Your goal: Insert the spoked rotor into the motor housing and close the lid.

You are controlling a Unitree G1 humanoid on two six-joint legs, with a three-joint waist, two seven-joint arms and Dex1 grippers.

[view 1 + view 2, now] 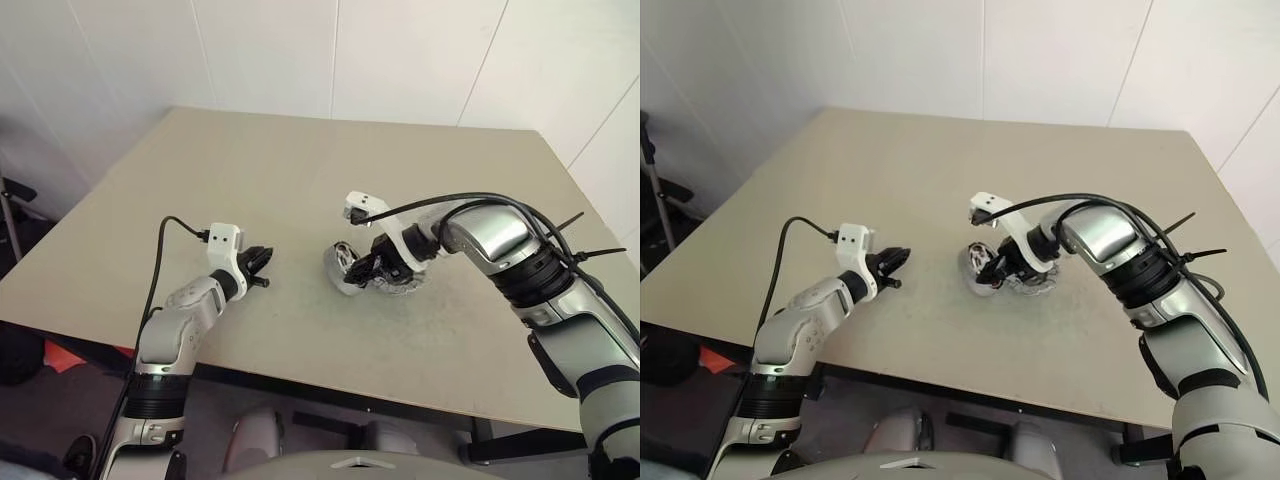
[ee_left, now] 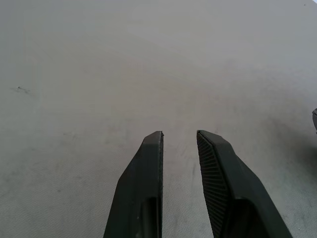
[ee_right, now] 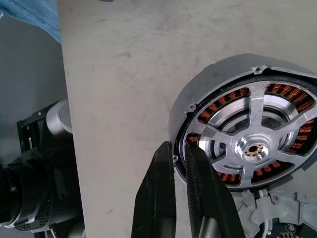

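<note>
Spoked rotor [image 3: 250, 146] inside motor housing [image 3: 198, 94], right tool [image 3: 179, 151] straddling the housing's rim.

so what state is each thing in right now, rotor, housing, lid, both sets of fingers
spoked rotor: seated inside the housing
motor housing: on the table, rotor in it
lid: open, not over the housing
left fingers: slightly apart, holding nothing
right fingers: narrow gap, astride the housing's grey rim

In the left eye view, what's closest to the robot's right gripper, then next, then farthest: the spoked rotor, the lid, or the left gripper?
From the right gripper:
1. Spoked rotor, right at its fingertips, seated in the motor housing.
2. Lid, open beside the housing.
3. Left gripper, farthest, across the table.
</note>
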